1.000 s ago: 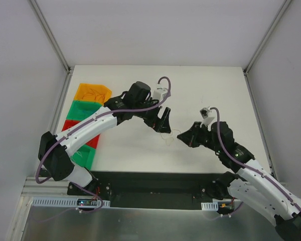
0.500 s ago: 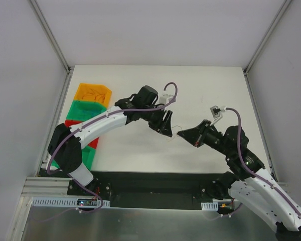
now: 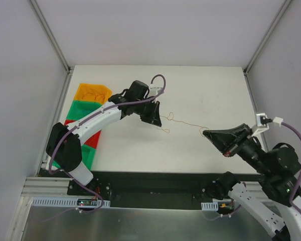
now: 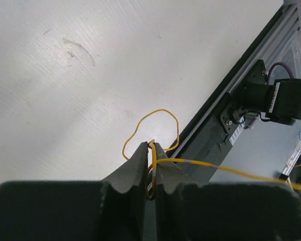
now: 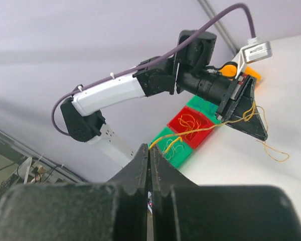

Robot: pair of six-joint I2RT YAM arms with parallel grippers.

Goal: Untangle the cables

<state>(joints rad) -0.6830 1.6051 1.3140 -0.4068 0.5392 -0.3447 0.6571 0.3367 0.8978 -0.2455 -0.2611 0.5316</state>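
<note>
Both jaws clamp yellow cable (image 4: 160, 110); left wrist shows pinch, top shows span.

Left arm (image 3: 98, 120) reached from its near-left base toward the far centre, elbow bent, wrist angled right. Left gripper (image 3: 159, 118): jaws pinched together on the cable (image 3: 186, 124). Right arm (image 3: 271, 163) stood raised at the near right, wrist pointing left. Right gripper (image 3: 206, 133) was fully closed, with the cable's other end at its tips.

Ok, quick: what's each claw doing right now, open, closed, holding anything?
Left claw: closed on the yellow wire.
Right claw: closed, pinching the other end of the same wire.
</note>
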